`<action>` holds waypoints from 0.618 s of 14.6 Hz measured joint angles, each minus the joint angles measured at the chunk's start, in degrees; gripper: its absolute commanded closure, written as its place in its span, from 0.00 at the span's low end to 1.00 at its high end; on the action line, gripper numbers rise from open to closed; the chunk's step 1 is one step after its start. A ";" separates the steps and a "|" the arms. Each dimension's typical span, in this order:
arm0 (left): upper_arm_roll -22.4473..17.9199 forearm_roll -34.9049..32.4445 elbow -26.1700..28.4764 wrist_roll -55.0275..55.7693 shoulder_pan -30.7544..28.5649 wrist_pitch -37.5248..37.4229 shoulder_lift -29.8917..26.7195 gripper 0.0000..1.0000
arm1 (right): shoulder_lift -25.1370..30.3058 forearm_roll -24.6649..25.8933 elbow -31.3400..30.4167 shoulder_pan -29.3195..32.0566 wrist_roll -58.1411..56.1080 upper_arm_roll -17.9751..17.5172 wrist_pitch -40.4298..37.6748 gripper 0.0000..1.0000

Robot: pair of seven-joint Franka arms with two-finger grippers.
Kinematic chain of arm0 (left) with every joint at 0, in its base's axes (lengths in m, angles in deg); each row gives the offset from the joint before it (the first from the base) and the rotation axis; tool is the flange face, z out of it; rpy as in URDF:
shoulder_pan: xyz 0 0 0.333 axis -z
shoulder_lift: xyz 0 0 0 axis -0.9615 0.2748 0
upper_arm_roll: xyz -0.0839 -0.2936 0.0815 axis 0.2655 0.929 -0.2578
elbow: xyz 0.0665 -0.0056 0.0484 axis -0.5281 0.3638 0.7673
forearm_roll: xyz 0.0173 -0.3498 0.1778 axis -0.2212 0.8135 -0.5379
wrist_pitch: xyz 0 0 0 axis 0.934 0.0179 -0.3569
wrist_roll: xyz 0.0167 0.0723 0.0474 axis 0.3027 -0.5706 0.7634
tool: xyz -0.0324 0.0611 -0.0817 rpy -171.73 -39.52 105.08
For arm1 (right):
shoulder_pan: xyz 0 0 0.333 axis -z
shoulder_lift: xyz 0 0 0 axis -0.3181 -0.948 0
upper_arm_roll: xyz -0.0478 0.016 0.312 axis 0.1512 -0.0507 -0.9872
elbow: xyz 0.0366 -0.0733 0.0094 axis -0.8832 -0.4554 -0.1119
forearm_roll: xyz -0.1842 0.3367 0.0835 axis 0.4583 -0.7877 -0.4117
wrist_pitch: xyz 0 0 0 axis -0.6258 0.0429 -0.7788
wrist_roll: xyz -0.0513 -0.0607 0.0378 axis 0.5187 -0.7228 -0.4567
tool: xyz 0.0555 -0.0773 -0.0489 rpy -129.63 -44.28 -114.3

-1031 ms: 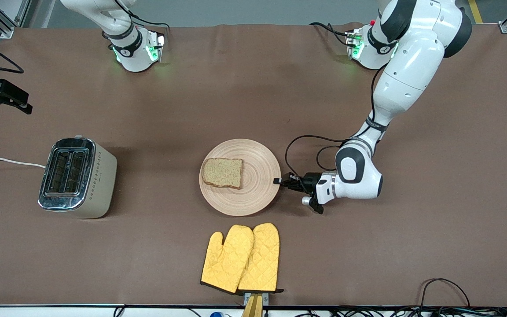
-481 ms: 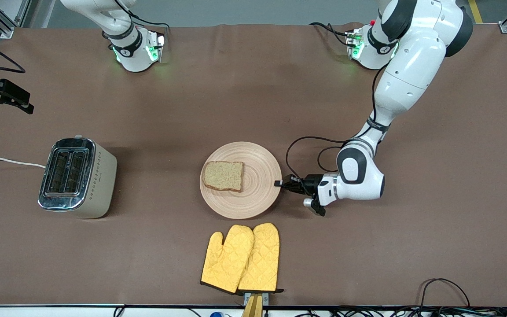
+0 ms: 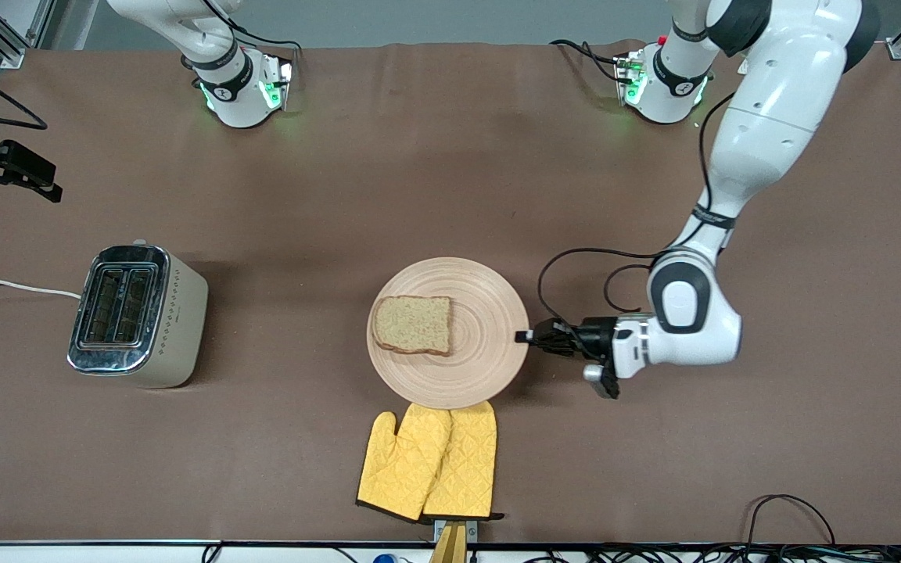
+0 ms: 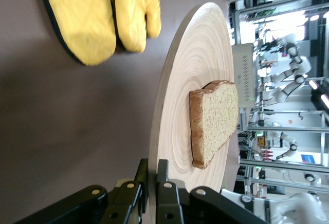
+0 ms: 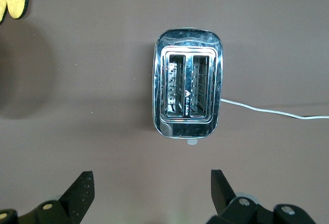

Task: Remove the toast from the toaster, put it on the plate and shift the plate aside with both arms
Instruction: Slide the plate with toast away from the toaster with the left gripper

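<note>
Left gripper (image 3: 526, 337) pinching plate (image 3: 489, 375) rim, toast (image 3: 413, 324) just ahead; right gripper (image 5: 149, 193) spread wide, hovering over empty toaster (image 5: 187, 97) slots—wrist view only.

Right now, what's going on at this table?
The left claw is shut on the rim of the wooden plate, which carries the toast and slightly overlaps the yellow oven mitts. The toaster stands empty toward the right arm's end of the table. The right claw waits open, high above the toaster.
</note>
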 measured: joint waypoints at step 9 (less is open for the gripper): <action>-0.45 -5.29 0.20 0.01 -15.88 -13.42 -1.29 1.00 | 0.00 0.00 -0.02 0.00 0.00 -0.02 -0.36 0.00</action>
